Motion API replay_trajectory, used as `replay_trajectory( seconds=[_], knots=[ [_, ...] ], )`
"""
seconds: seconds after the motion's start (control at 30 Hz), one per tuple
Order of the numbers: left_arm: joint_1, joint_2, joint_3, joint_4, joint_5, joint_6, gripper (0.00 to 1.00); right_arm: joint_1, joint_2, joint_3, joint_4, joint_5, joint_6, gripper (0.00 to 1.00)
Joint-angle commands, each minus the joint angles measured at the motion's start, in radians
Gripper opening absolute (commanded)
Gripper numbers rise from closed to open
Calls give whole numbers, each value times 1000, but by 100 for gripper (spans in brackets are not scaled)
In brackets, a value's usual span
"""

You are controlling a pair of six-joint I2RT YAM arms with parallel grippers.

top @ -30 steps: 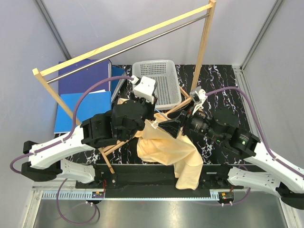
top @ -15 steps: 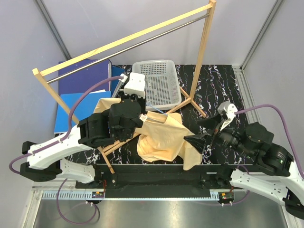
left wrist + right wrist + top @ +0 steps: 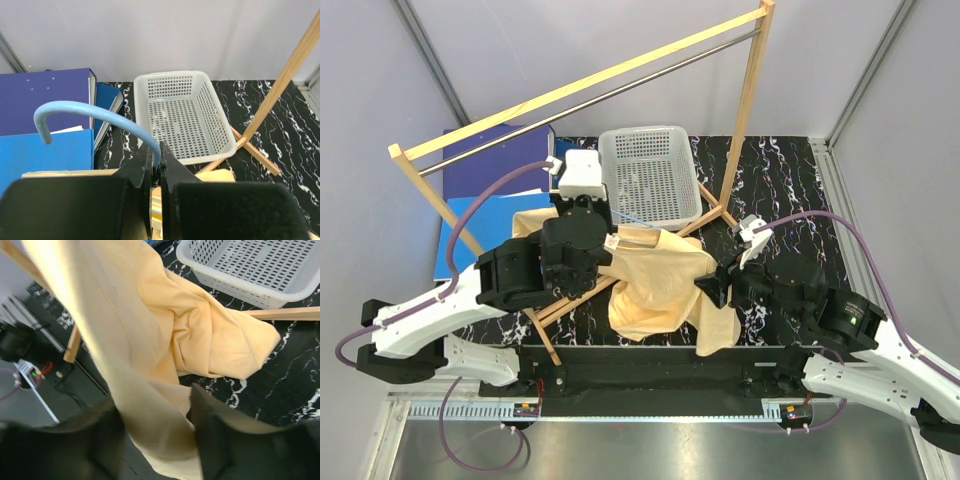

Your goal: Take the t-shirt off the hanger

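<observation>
The pale peach t-shirt lies crumpled on the dark marbled table, with one part hanging over the near edge. My left gripper is above its left side and is shut on the neck of the light-blue hanger, whose hook curves up to the left in the left wrist view. The gripper also shows there. My right gripper is at the shirt's right edge. In the right wrist view its jaws stand apart, with a blurred fold of the t-shirt running down between them.
A white basket stands at the back centre. The wooden rack spans the scene, and its post and foot bars are right of the basket. Blue binders lie at the left.
My right gripper moved out to the right and has come back left to the shirt's edge. My left gripper moved up and left with the hanger. More of the shirt is spread out.
</observation>
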Motion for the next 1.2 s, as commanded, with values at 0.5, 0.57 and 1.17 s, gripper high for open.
replay_trajectory(
  seconds=[0.5,0.57,1.17],
  knots=[
    [2,-126,-93,112,-243,-62,0,-2,-224,-56,104,411,218,0],
    [1,-160,-151,205,-255,31,0,-3,-305,-98,104,527,275,0],
    [1,-390,-311,384,-33,-89,0,-2,-304,-190,131,508,369,0]
  ],
)
